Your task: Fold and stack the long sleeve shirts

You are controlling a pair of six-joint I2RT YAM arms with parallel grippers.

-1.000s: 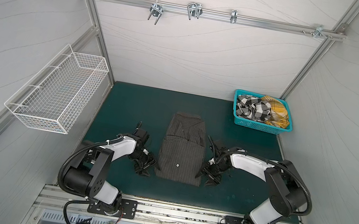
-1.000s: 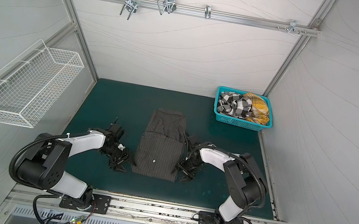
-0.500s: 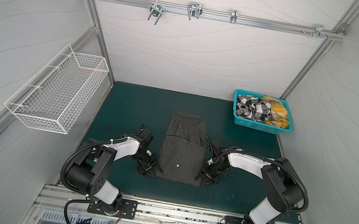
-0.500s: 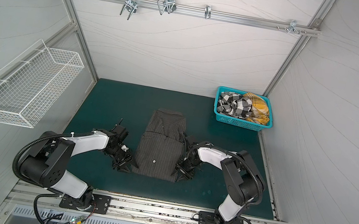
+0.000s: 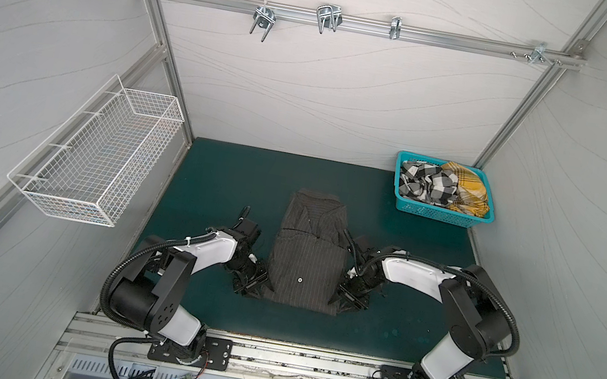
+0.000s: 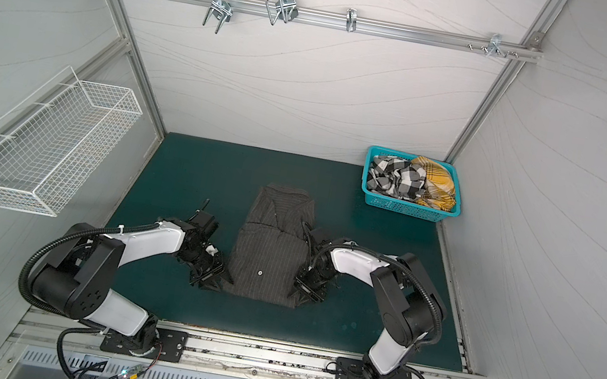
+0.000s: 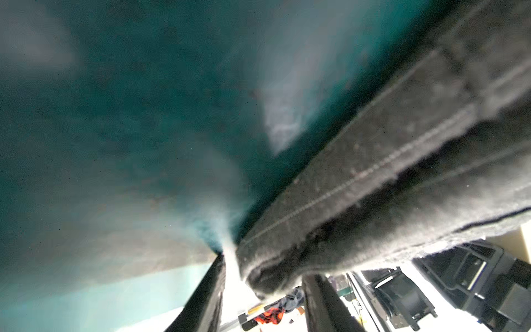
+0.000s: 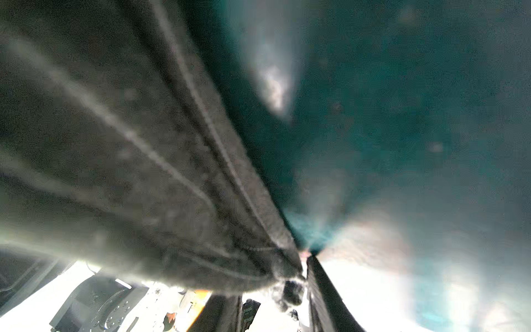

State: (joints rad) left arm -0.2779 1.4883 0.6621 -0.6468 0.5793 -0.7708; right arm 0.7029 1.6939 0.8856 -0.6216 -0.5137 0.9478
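Wrist views: striped shirt, hem corners.
Left gripper, right gripper: a corner between jaws, clamping unclear; shirt's length runs ahead.

Left arm, right arm: white shells, black joints, corrugated black cables; left gripper, right gripper black.

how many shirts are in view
3: a dark pinstriped shirt on the mat, a checked shirt and a yellow plaid shirt in the teal basket; others may lie hidden.
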